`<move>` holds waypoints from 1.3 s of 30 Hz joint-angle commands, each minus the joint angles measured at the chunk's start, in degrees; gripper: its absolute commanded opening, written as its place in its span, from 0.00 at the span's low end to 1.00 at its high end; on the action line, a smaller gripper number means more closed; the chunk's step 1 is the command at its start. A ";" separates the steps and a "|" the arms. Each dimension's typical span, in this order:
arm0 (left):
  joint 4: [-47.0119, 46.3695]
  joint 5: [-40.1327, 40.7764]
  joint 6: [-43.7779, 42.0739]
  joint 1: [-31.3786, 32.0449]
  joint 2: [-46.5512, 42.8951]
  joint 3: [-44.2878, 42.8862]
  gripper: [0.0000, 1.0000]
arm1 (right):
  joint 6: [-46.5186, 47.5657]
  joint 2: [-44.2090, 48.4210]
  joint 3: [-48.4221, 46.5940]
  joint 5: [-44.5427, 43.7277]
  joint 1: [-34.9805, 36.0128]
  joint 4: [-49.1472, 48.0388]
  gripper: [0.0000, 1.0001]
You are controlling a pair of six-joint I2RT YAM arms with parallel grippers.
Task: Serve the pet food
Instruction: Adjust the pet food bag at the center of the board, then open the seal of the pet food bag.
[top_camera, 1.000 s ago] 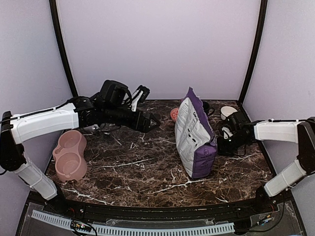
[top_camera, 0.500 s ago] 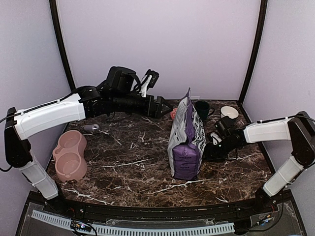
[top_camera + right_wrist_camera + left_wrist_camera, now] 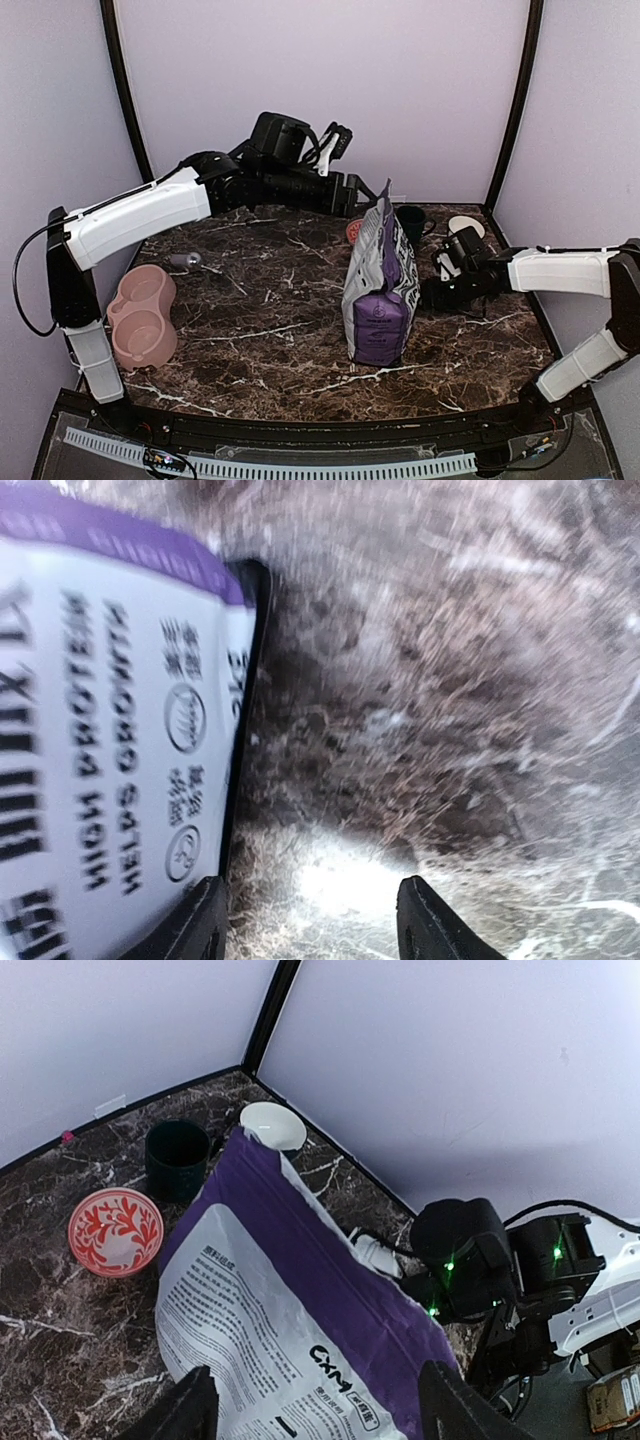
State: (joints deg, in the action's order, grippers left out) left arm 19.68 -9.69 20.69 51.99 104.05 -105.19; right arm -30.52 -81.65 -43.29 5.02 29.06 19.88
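The purple-and-white bag (image 3: 380,290) stands upright in the middle of the marble table (image 3: 270,350). No pet food shows; it is hidden. My left gripper (image 3: 352,196) hovers open just left of the bag's top edge. In the left wrist view its fingertips (image 3: 192,1408) straddle the printed face of the bag (image 3: 290,1310) without touching it. My right gripper (image 3: 438,291) sits low at the bag's right side, open. In the right wrist view its left fingertip (image 3: 197,920) lies by the bag's edge (image 3: 100,730), with only table between the fingers.
A pink double bowl (image 3: 141,315) lies at the left edge, with a small scoop (image 3: 185,260) behind it. Behind the bag stand a red patterned bowl (image 3: 115,1230), a dark cup (image 3: 177,1157) and a white dish (image 3: 273,1125). Walls close in at the back and sides.
The bag, leaning a second ago, now stands upright with its narrow side forward. My left arm has swung right and up to the bag's top. The right gripper shifted slightly left.
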 commanded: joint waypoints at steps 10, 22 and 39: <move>8.79 -1.32 -0.48 2.96 4.14 -8.91 0.68 | -0.18 0.99 1.17 -4.40 0.39 -3.29 0.59; 13.10 2.31 -1.53 4.79 4.37 -10.79 0.65 | 1.19 -0.62 0.82 -4.46 0.44 -3.71 0.59; 12.08 1.84 2.51 4.88 5.31 -9.52 0.24 | 0.66 8.26 -7.84 -3.97 0.37 2.41 0.59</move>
State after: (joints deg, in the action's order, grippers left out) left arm 31.40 -7.70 21.58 56.80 108.79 -114.56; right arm -29.43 -78.54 -44.93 1.15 29.08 21.47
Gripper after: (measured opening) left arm 0.254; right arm 0.586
